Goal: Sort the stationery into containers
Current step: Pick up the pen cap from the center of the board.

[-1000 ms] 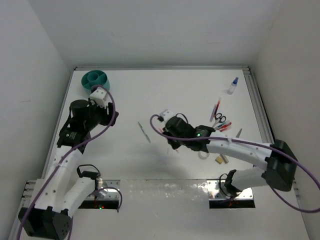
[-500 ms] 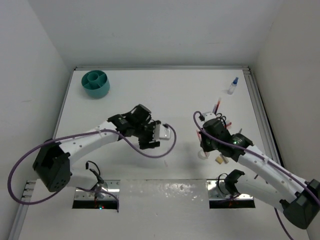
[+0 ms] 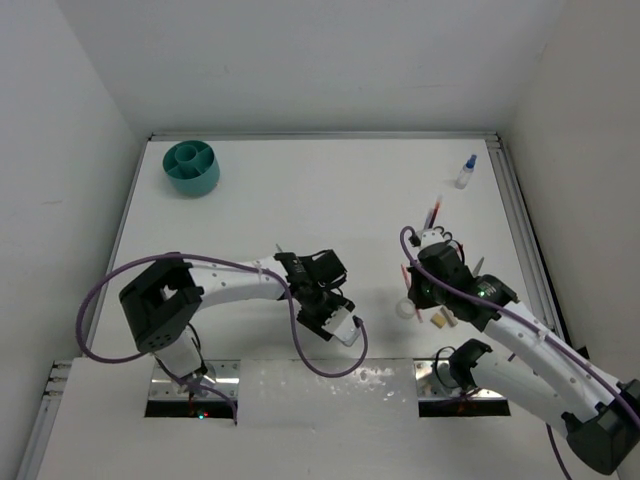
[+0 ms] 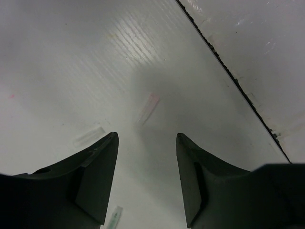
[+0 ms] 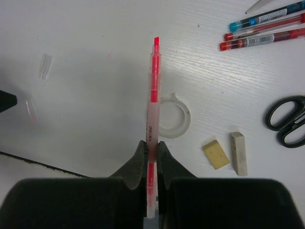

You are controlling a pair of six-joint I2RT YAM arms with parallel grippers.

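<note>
We see our right fingers (image 5: 135, 164) clamped tight on the red pen (image 5: 153, 95), which points straight out ahead of them above the desk (image 5: 95, 38), its tip uncapped. Beneath and beside it lie the white tape ring (image 5: 187, 119), two tan blocks (image 5: 215, 154) and the scissors (image 5: 286, 119). Our left fingers (image 4: 97, 167) stand apart with nothing between them, low over a pinkish cap (image 4: 147, 107). The teal pot (image 3: 192, 167) sits well apart, at the desk's far left corner

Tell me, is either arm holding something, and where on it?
The right pincer clamps a red pen around its middle. The left pincer is open, holding nothing.
</note>
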